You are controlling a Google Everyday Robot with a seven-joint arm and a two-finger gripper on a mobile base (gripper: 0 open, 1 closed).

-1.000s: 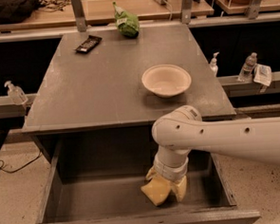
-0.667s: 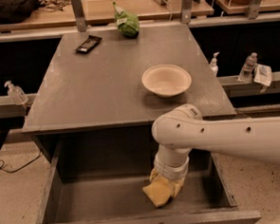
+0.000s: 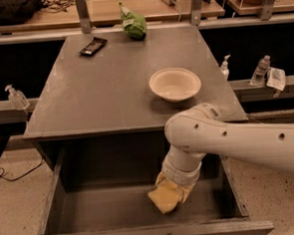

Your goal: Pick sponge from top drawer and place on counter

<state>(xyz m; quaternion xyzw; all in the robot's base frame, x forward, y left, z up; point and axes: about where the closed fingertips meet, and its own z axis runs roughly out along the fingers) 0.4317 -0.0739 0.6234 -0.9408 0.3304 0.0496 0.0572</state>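
The pale yellow sponge (image 3: 163,200) is tilted inside the open top drawer (image 3: 93,212), right of its middle and near the front. My gripper (image 3: 172,189) reaches down into the drawer from the right on the white arm and is shut on the sponge's upper end. The fingers show below the wrist. The dark grey counter (image 3: 110,87) lies just behind and above the drawer.
A cream round bowl (image 3: 175,84) stands on the counter's right side above the arm. A green bag (image 3: 133,24) and a black flat packet (image 3: 93,46) lie at the counter's back. Small bottles stand on the side ledges, left (image 3: 17,97) and right (image 3: 261,70).
Almost nothing differs; the gripper and the sponge stay at the same spot in the drawer, perhaps a touch higher.
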